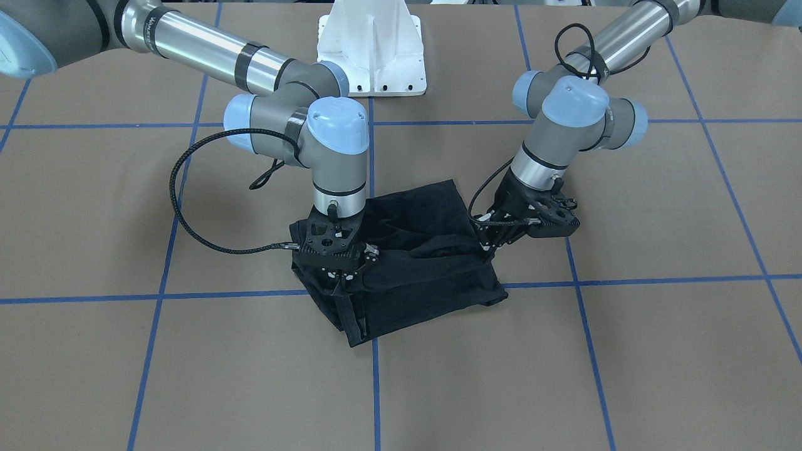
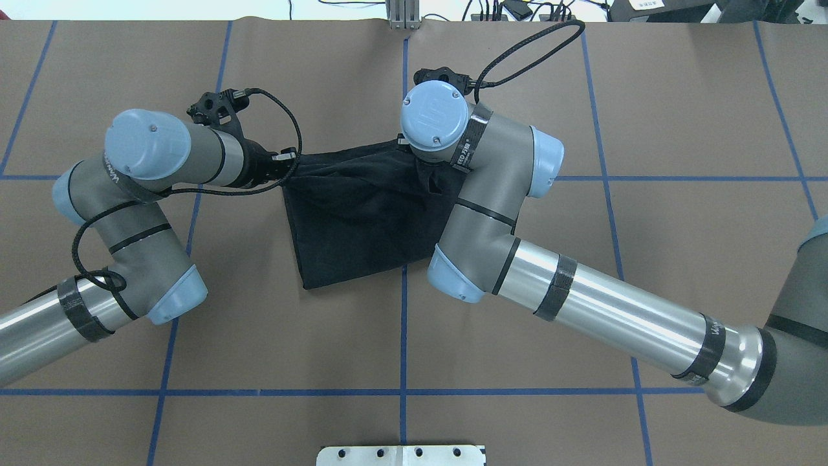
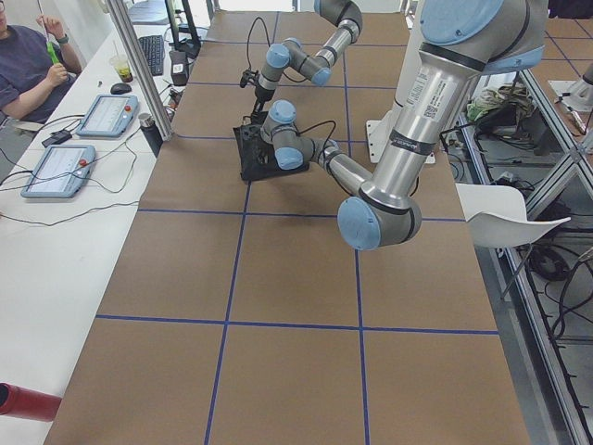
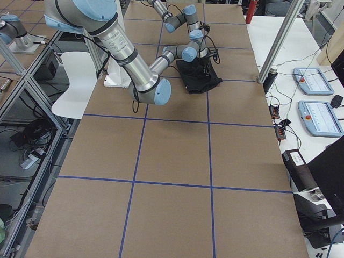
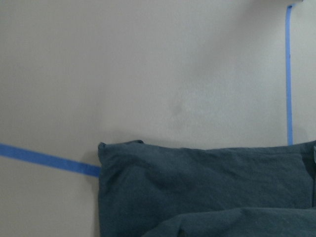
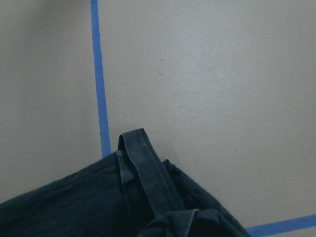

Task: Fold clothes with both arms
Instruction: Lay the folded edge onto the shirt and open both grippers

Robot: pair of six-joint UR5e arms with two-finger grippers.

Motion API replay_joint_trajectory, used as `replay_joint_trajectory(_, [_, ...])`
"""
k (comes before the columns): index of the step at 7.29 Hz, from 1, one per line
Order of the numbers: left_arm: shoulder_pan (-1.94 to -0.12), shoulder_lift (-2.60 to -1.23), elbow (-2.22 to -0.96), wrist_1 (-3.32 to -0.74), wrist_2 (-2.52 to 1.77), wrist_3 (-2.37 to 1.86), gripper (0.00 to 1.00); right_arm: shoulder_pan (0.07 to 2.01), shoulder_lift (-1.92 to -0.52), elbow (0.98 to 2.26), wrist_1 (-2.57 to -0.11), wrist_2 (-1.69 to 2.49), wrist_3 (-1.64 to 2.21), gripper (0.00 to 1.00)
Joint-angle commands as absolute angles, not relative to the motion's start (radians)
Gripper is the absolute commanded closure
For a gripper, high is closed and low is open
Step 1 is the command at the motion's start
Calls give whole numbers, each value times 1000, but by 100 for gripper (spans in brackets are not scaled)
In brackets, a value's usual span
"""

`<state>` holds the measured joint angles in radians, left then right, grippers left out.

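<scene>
The black T-shirt (image 1: 426,269) is folded into a rough rectangle at the table's middle, its logo hidden. Its edge nearest the robot base lies on the brown table (image 1: 658,207). The opposite edge is raised and stretched between my two grippers, with cloth hanging below them. My left gripper (image 1: 493,248) is shut on one upper corner. My right gripper (image 1: 346,277) is shut on the other. In the overhead view the shirt (image 2: 356,220) spans from my left gripper (image 2: 286,169) to under my right wrist, which hides the right fingers. Both wrist views show cloth (image 5: 197,197) (image 6: 74,207) just above the table.
The white pedestal base (image 1: 373,50) stands behind the shirt. Blue tape lines (image 1: 376,376) grid the brown table. A side desk with tablets (image 3: 60,167) and a seated person (image 3: 28,56) runs along the far edge. A red object (image 3: 23,403) lies at the left end.
</scene>
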<state>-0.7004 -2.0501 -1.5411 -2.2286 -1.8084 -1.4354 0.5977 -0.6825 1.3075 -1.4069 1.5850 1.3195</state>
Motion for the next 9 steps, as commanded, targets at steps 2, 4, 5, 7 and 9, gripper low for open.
replay_joint_trajectory(2, [-718,-2097,-1485,-2229,-1809,-1425,100,606,-657,1260,-1407,1586,1315,100])
replay_joint_trajectory(4, [-729,-2131,-1435,-2230,-1809,-1424,62,607,-650,1235,-1405,1586,1313,100])
replay_joint_trajectory(5, [-729,-2137,-1413,-2230,-1807,-1425,1,609,-650,1224,-1405,1586,1315,49])
replay_joint_trajectory(7, [-764,-2161,-1405,-2230,-1818,-1424,0,659,-614,1215,-1407,1661,1312,1])
replay_joint_trajectory(9, [-833,-2163,-1417,-2230,-1955,-1268,0,713,-568,1248,-1431,1863,1287,0])
